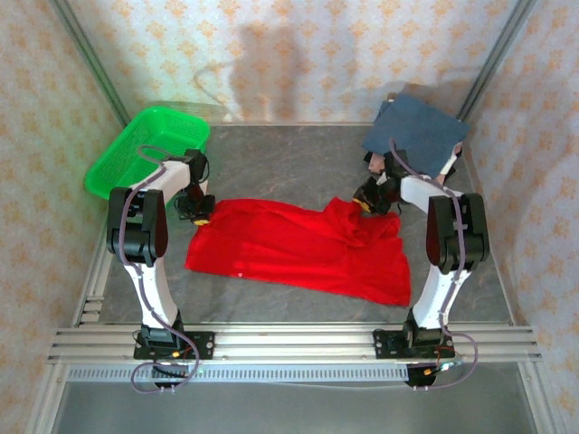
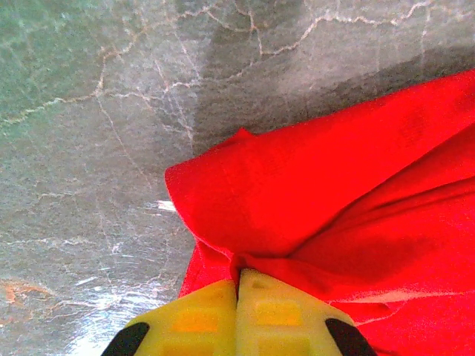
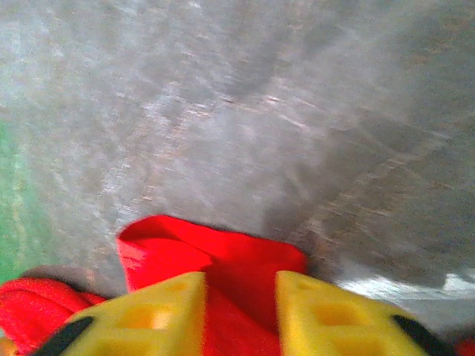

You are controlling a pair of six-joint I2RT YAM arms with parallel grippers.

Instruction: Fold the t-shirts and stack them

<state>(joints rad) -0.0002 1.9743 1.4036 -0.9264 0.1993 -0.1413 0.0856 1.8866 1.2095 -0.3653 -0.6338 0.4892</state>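
At far left, green mesh basket [image 1: 145, 154] on the grey tabletop [image 1: 289, 167], well apart from the work. Next, left pincer [image 2: 239, 276] together, clamped on the far left corner of the red t-shirt [image 1: 298, 249], with cloth pinched right at the fingertips. Red t-shirt spread across the middle of the tabletop between the two arms, mostly flat, far right corner bunched upward. At that corner, right pincer [image 3: 241, 285] with fingers apart and a fold of red cloth filling the gap; impossible to tell whether already clamped. At far right rear, slate-blue t-shirt [image 1: 418, 131] lying flat in the corner, apart from the red one. Step in hand, by judgement: securing both far corners ahead of a fold toward the near edge. Close the right pincer fully on the fold and confirm a bite through every layer before lifting. Raise both corners together to equal height, with the edge between them taut but not stretched. Carry straight toward the near hem and lower evenly to avoid a skewed crease. Avoid dragging the lower layer along the tabletop.
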